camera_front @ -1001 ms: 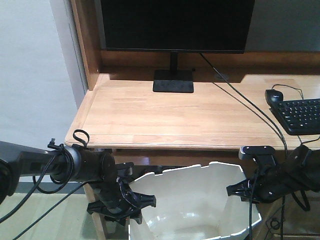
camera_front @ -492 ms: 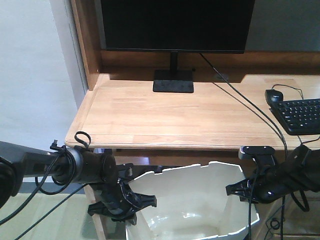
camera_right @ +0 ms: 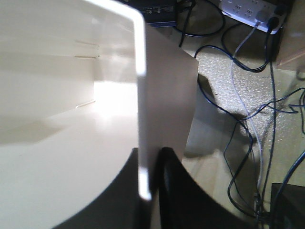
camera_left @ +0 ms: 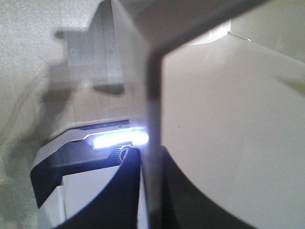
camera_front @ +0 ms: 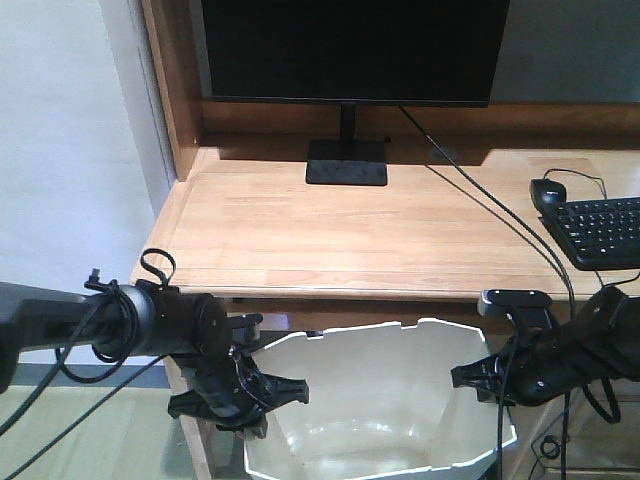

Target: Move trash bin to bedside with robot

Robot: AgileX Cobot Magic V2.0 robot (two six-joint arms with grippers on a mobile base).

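The trash bin (camera_front: 390, 385), cream-white with an angular rim, hangs between my two arms below the desk's front edge. My left gripper (camera_front: 262, 395) is shut on the bin's left wall. In the left wrist view the thin wall (camera_left: 228, 119) runs between the dark fingers of the left gripper (camera_left: 151, 191). My right gripper (camera_front: 478, 382) is shut on the right wall. In the right wrist view the bin (camera_right: 71, 143) fills the left side, and the right gripper (camera_right: 151, 191) pinches its edge. The bedside is out of view.
A wooden desk (camera_front: 330, 230) stands directly ahead with a monitor (camera_front: 350, 50), a keyboard (camera_front: 600, 230) and a mouse (camera_front: 548, 192). Loose cables (camera_right: 248, 143) and a power strip (camera_right: 248, 7) lie on the floor right of the bin. A white wall (camera_front: 60, 150) is at the left.
The bin has shifted slightly left and its rim sits a little higher. Both arms moved with it and kept their hold.
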